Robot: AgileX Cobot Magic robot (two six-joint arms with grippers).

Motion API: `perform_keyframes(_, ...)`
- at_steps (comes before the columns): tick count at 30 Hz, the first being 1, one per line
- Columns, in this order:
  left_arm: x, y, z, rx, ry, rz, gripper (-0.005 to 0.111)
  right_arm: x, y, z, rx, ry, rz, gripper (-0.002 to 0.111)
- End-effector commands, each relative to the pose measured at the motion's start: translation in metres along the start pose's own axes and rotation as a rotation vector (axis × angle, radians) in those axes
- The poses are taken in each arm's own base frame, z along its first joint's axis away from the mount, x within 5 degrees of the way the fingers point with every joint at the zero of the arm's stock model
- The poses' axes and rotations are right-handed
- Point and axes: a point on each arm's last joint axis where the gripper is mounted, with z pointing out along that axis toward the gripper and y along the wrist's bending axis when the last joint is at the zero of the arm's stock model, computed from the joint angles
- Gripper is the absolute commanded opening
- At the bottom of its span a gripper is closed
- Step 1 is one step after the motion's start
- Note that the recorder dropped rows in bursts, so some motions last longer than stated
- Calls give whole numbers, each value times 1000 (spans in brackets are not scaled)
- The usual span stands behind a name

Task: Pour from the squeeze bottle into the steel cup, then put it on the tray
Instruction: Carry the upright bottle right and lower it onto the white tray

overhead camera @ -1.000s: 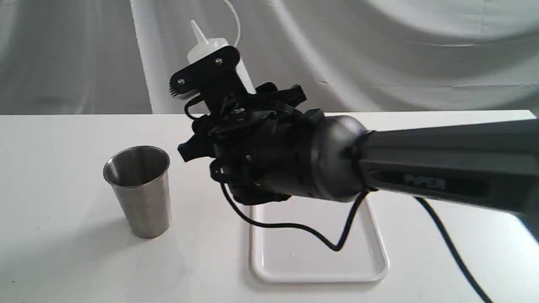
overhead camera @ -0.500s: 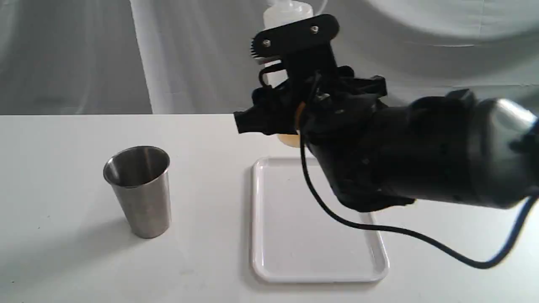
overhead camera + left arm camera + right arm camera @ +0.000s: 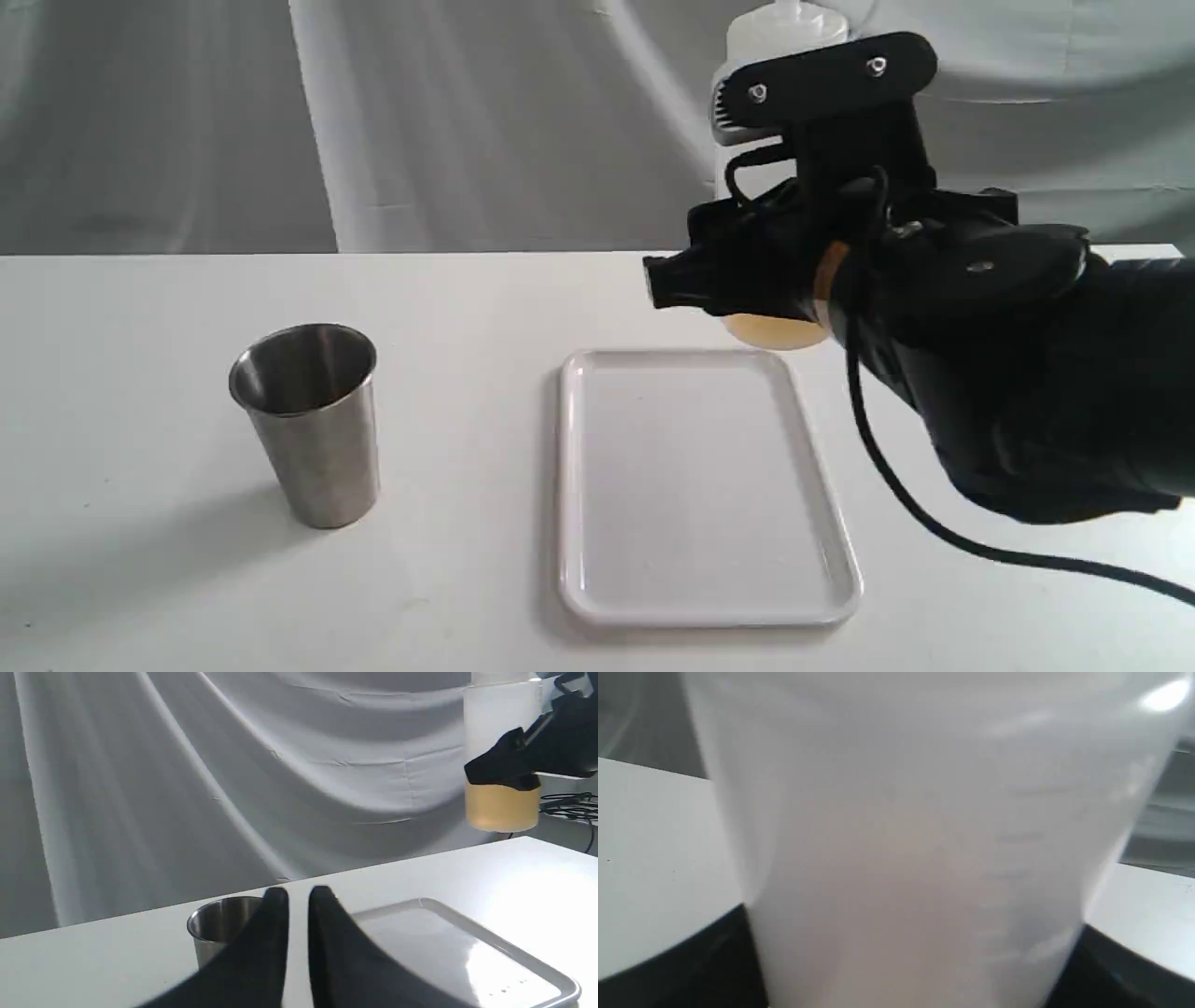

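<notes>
The squeeze bottle point(image 3: 775, 331) hangs upright in the air above the table behind the tray's far right corner, amber liquid in its base. My right gripper point(image 3: 747, 285) is shut on its lower body. In the right wrist view the bottle point(image 3: 896, 858) fills the picture between two black fingers point(image 3: 691, 961). The steel cup point(image 3: 306, 420) stands upright on the left, apart from everything. The white tray point(image 3: 700, 597) lies bare at the middle. My left gripper point(image 3: 298, 905) is shut with nothing held, well above the table, facing the cup point(image 3: 219, 924) and tray point(image 3: 551, 989); it is out of the exterior view.
A white table point(image 3: 140, 579) carries everything, with grey draped cloth point(image 3: 467, 121) behind it. A black cable point(image 3: 934, 532) hangs from the right arm over the table to the right of the tray.
My right gripper has carried the bottle to the right, from near the cup's side across the tray's far edge to its far right corner. The bottle went from tilted to upright.
</notes>
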Motion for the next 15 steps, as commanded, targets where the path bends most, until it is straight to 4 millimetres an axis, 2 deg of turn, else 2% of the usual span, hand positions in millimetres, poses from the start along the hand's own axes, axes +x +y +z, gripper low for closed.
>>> perform_keyframes(1, 1, 0, 1, -1, 1, 4, 8, -10, -8, -9, -9, -45, -8, 0)
perform_keyframes(6, 1, 0, 1, -1, 1, 4, 8, -15, -6, -15, -76, -50, 5, 0)
perform_keyframes(11, 1, 0, 1, -1, 1, 4, 8, -13, -9, -10, -149, -20, 17, 0)
perform_keyframes(15, 1, 0, 1, -1, 1, 4, 8, -13, -18, -5, -130, -10, 22, 0)
